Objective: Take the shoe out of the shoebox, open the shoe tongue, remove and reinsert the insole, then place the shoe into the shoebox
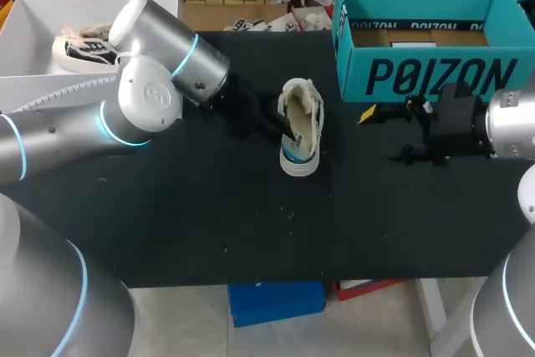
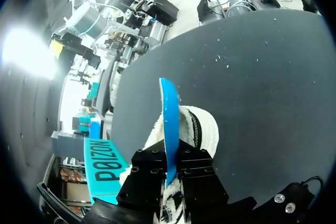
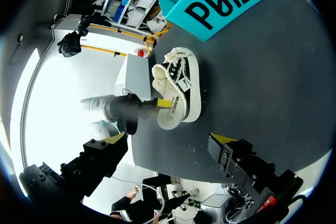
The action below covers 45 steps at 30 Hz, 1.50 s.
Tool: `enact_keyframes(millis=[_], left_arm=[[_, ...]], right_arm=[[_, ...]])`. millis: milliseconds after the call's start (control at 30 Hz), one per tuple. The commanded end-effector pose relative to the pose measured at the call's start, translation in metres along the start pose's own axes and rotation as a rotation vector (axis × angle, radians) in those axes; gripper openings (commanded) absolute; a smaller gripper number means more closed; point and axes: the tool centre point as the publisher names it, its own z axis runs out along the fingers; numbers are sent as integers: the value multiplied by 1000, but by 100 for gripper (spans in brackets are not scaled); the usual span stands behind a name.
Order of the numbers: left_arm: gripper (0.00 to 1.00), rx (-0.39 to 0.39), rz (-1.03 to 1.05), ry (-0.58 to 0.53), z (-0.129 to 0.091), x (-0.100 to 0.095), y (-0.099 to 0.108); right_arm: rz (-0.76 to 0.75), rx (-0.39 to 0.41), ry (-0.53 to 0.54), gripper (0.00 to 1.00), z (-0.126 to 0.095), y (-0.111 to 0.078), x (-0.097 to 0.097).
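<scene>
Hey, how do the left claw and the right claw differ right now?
The left claw is shut on the blue insole at the shoe; the right claw is open and empty. The left claw is mid-table, the right claw by the teal shoebox. Both hang over the black table.

Silver rounded arms point(image 1: 150, 94), glowing blue joint rings point(image 1: 191, 54), black screw-studded right tool point(image 3: 168, 140) with yellow fingertips point(image 3: 222, 138)

Black table point(image 1: 209, 223); shoe point(image 1: 299, 127), teal shoebox point(image 1: 426, 77)
</scene>
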Motion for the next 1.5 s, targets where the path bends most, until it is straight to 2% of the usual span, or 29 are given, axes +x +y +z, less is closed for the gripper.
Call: enact_keyframes(millis=[33,200,233,267,300,333,567,1033,1233,1333,1500], left_arm=[[0,-7,-7,2,4,2,6],[0,-8,-11,4,5,0,5],[40,-10,-10,4,5,-1,4],[73,-10,-7,3,4,-2,2],[90,-10,-4,-1,3,-3,1],[100,-11,0,-14,0,-5,0],[100,-51,19,-43,-28,-19,-2],[100,-127,-43,-71,-72,-47,14],[100,-134,-54,-87,-73,-44,13],[100,-111,-14,-74,-66,-44,4],[100,-85,-5,-56,-54,-35,-8]], right_arm=[[1,1,-2,100,1,1,1],[1,1,-2,100,1,1,1],[1,1,-2,100,1,1,1],[1,1,-2,100,1,1,1],[1,1,-2,100,1,1,1],[1,1,-2,100,1,1,1],[1,1,-2,100,1,1,1],[1,1,-2,100,1,1,1],[1,1,-2,100,1,1,1],[1,1,-2,100,1,1,1],[1,1,-2,100,1,1,1]])
